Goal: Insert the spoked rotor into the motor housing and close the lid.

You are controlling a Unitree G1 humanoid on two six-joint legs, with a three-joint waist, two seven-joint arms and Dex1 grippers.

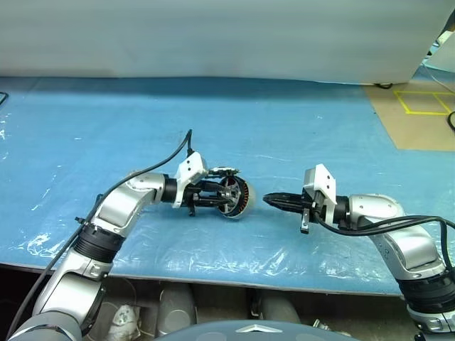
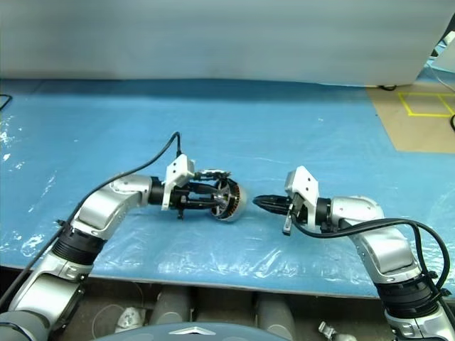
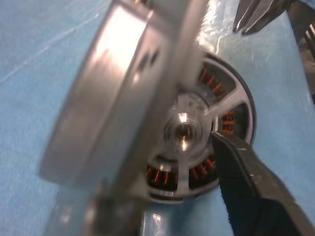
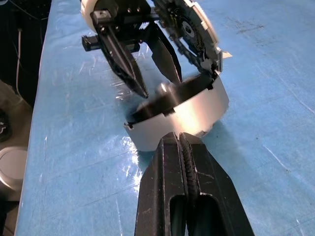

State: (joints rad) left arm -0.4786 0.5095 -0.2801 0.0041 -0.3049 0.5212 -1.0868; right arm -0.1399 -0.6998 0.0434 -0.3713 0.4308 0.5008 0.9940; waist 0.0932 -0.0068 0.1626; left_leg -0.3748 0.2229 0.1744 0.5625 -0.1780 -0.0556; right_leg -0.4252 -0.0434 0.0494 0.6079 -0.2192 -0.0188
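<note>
The motor housing (image 1: 240,197) stands tilted on its edge on the blue mat, copper windings (image 3: 209,169) showing. Over those windings lies the silver spoked rotor (image 3: 182,130). The lid (image 4: 189,115), smooth silver-grey outside, leans open against the housing (image 4: 189,29), touching it at one edge. My left gripper (image 1: 217,197) is open, its fingers (image 4: 125,61) spread on either side of a small silver hub at the housing's mouth, not clamping it. My right gripper (image 1: 270,200) is shut and empty, pointing at the housing from a short gap to the right.
The blue mat (image 1: 298,135) under clear plastic film covers the table up to its front edge (image 1: 234,280). A white backdrop (image 1: 213,35) closes the far side. Brown floor with yellow tape (image 1: 419,110) lies at the far right.
</note>
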